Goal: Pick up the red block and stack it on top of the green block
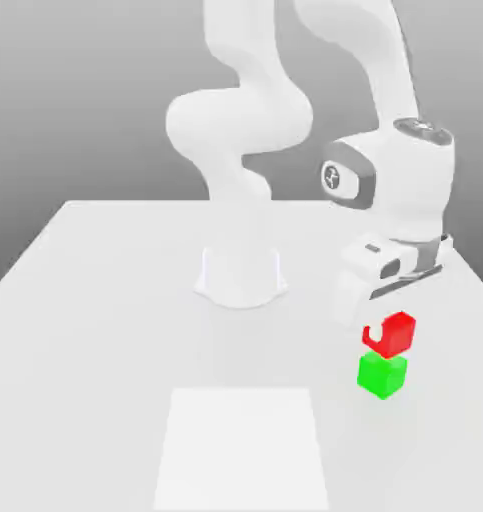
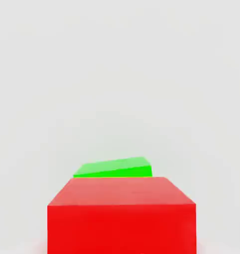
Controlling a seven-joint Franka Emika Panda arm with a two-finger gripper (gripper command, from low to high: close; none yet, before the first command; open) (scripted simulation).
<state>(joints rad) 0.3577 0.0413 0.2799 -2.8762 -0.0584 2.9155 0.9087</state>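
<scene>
red block (image 2: 121, 218) over green block (image 2: 114, 168), arm (image 1: 390, 190) above

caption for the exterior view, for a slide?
Panda arm holds the red block just above the green block on the white table.

my arm (image 1: 245, 120) wears a smooth white shell with a soft plastic sheen. the red block (image 1: 396, 331) and the green block (image 1: 383, 375) look matt, plain, untextured. the desk (image 1: 105, 330) is smooth, pale, evenly matt.
</scene>
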